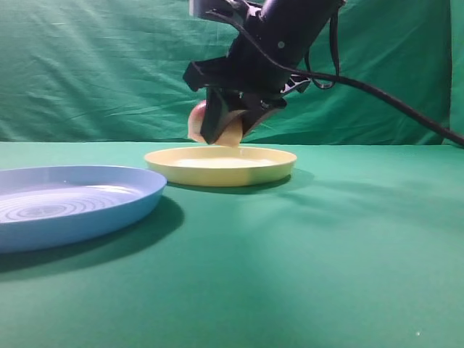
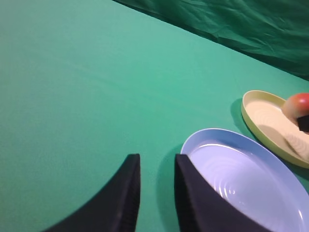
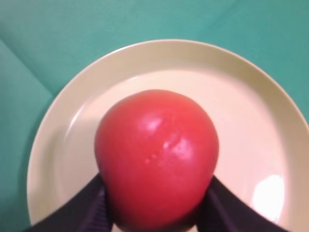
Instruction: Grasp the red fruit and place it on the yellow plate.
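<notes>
The red fruit [image 3: 157, 154] is a smooth deep-red dome, pale at its base [image 1: 196, 122]. My right gripper [image 3: 155, 193] is shut on it, with a black finger pressed to each side. Gripper [image 1: 230, 132] and fruit hang just above the yellow plate [image 1: 217, 172], over its left part, and the fruit's base is close to the rim. In the right wrist view the yellow plate [image 3: 251, 121] fills the frame under the fruit. The left wrist view shows the fruit [image 2: 299, 102] over the yellow plate [image 2: 263, 113] at the far right. My left gripper [image 2: 157, 162] stands open over the cloth, nothing between its fingers.
A light-blue plate [image 1: 72, 206] with concentric rings lies on the green cloth to the left of the yellow one. It sits right beside my left gripper's right finger [image 2: 251, 179]. A green backdrop hangs behind the table.
</notes>
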You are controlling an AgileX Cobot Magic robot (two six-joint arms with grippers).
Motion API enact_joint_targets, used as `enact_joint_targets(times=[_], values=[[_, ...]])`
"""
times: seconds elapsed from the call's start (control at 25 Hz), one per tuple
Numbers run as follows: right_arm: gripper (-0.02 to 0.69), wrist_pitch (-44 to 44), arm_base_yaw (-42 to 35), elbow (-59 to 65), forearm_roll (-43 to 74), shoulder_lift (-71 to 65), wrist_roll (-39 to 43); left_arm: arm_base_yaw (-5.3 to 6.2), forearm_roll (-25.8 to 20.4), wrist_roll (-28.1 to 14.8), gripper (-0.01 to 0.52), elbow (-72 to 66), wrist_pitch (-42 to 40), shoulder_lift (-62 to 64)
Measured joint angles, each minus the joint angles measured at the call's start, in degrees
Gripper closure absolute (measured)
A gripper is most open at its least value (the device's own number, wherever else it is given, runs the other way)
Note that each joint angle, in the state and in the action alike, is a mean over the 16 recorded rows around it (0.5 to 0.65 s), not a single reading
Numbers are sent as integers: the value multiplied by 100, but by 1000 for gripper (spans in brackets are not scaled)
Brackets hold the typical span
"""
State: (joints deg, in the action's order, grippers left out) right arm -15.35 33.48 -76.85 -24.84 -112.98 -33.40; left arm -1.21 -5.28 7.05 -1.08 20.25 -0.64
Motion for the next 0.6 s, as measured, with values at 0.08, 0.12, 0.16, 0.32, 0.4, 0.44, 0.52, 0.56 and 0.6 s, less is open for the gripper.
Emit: enact_joint_targets(times=[0.08, 0.12, 0.16, 0.32, 0.4, 0.44, 0.52, 0.56, 0.6], values=[[57, 6, -14, -7, 35, 165, -10, 0, 0, 0, 357, 0, 0, 0], [47, -6, -24, -9, 53, 267, -14, 0, 0, 0, 357, 0, 0, 0], [44, -31, -34, -10, 74, 381, -17, 0, 0, 0, 357, 0, 0, 0], [105, -282, -85, -12, 173, 937, -20, 0, 0, 0, 357, 0, 0, 0], [171, -492, -112, -12, 230, 1262, -11, 0, 0, 0, 357, 0, 0, 0], [208, -612, -126, -12, 255, 1427, -2, 0, 0, 0, 357, 0, 0, 0], [289, -872, -153, -12, 296, 1746, 41, 0, 0, 0, 357, 0, 0, 0], [329, -1009, -165, -12, 313, 1899, 74, 0, 0, 0, 357, 0, 0, 0], [369, -1144, -175, -8, 330, 2046, 116, 0, 0, 0, 357, 0, 0, 0]])
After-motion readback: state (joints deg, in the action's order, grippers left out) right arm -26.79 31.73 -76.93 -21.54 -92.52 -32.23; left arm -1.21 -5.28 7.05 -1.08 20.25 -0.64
